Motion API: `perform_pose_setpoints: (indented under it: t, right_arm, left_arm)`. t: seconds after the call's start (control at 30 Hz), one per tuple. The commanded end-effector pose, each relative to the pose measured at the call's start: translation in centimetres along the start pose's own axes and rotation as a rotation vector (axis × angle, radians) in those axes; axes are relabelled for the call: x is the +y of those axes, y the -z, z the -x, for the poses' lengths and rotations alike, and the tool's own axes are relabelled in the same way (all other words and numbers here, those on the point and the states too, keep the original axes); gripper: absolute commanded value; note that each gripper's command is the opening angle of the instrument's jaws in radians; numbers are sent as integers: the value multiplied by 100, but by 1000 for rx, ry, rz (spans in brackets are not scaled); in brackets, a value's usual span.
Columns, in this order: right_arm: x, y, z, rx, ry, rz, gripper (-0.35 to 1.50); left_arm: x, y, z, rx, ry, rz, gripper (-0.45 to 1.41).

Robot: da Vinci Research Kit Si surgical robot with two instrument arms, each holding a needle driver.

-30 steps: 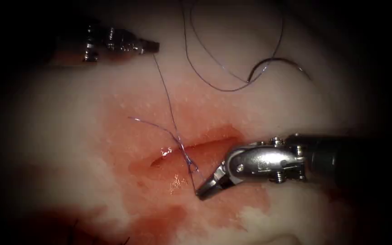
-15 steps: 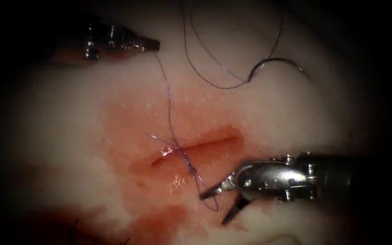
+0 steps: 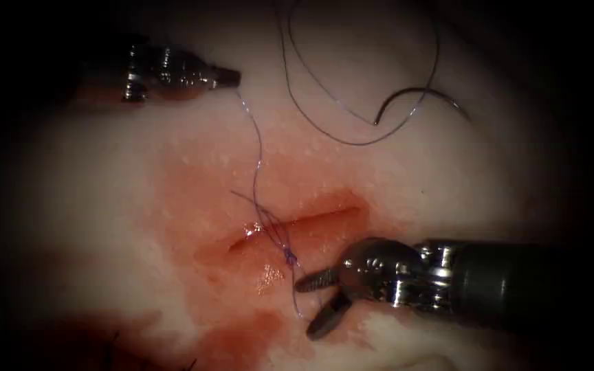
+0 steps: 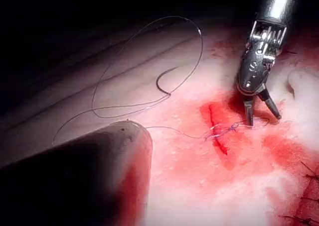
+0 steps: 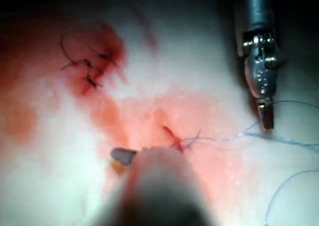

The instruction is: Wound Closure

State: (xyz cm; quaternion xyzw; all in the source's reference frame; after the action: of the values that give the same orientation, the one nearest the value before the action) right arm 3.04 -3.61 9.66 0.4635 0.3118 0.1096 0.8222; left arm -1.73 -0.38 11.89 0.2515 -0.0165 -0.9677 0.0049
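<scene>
Steel-jawed left tool (image 3: 232, 75) gripped the thin purple thread (image 3: 258, 154) near the pale tissue's (image 3: 91, 206) far edge — right tool (image 3: 314, 302) gaped, empty, beside the red cut (image 3: 311, 223). The dark curved needle (image 3: 417, 96) lay free on the tissue — unheld.

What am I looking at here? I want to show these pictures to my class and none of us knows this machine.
This is a surgical practice robot sewing up a cut in pork belly, the tissue. One picture looks down from above; the other two come from small cameras riding on each arm. The left tool has its jaws shut on the thread, which runs down to a knot at the cut. The right tool has its jaws open and holds nothing. The curved needle lies loose on the tissue, beyond the cut, not stuck in. Red fluid stains the tissue around the cut.
</scene>
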Motion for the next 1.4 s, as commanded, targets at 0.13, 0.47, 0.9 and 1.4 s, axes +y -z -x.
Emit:
perform_pose_setpoints:
  t: [0.13, 0.47, 0.9, 1.4]
  right_arm:
    - [4, -23, 4, 21, -129, -131, 93]
    - [-40, -42, 15, -69, -101, -345, 78]
    - [-94, -5, 58, -189, 207, -516, 22]
    - [-62, 91, 4, 267, 210, -16, 118]
  left_arm:
    - [-3, -7, -2, 2, -3, -2, -45]
    - [-8, -8, 4, 5, -6, 0, -45]
    - [-20, -13, 11, 9, -6, -5, -45]
    - [-12, -10, 6, 6, -3, -6, -45]
